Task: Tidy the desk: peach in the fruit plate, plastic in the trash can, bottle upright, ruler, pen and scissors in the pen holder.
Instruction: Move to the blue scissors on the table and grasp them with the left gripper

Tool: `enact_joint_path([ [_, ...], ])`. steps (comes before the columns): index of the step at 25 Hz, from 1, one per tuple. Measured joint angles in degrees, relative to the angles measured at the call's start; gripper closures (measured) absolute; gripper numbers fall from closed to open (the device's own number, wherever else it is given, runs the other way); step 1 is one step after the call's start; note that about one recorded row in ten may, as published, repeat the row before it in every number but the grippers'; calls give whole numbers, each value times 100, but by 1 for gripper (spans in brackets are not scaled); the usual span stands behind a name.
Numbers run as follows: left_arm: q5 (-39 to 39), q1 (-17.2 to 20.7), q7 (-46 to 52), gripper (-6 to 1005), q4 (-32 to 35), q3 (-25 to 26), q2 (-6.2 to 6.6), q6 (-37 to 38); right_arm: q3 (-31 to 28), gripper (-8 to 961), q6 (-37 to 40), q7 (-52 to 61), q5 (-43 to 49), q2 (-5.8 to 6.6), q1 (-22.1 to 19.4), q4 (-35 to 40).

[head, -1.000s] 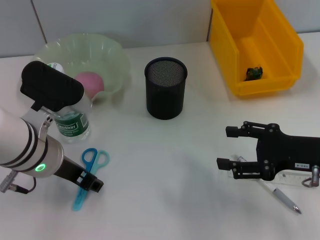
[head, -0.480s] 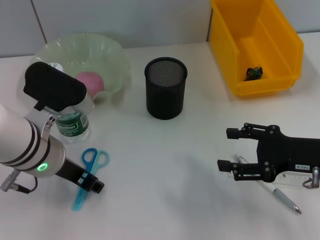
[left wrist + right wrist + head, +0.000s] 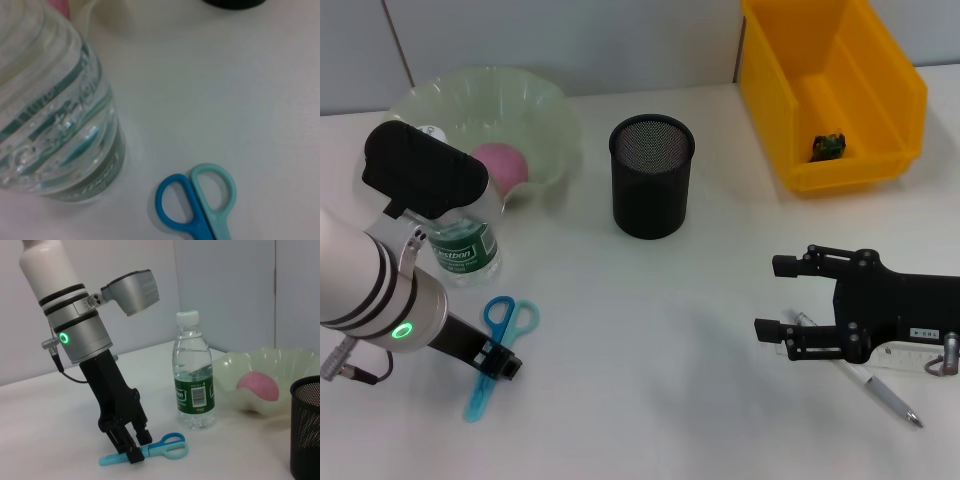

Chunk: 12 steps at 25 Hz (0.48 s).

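Yellow bin (image 3: 840, 95) holds a small dark scrap (image 3: 827, 146). Plate (image 3: 485, 115) holds the peach (image 3: 500, 166); bottle (image 3: 463, 247) upright beside it. Holder (image 3: 651, 176) — contents unclear. Left gripper (image 3: 502, 363) closing on scissors (image 3: 498, 340). Right gripper (image 3: 775, 297) open over ruler (image 3: 903, 358) and pen (image 3: 880, 390) — holding nothing.

Blue scissors (image 3: 498, 352) are laid flat beside the upright bottle (image 3: 463, 245); the peach (image 3: 500, 166) is seated in the fruit plate (image 3: 545, 110).

Even, bright overhead light is falling on the white counter (image 3: 650, 300), casting only faint soft shadows, while the bottle (image 3: 50, 105) is showing blurred, with small glints, in the left wrist view.
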<state>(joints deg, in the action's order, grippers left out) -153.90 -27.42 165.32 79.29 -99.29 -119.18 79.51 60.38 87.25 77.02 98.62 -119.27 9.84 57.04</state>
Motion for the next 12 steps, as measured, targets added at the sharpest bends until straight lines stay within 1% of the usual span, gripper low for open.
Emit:
enact_joint_path([
  [11,1,-1,0,559,-64,3,0,3,0,134,4,15,0,0,0,0],
  [12,0,-1,0,558,-64,4,0,3,0,134,6,15,0,0,0,0],
])
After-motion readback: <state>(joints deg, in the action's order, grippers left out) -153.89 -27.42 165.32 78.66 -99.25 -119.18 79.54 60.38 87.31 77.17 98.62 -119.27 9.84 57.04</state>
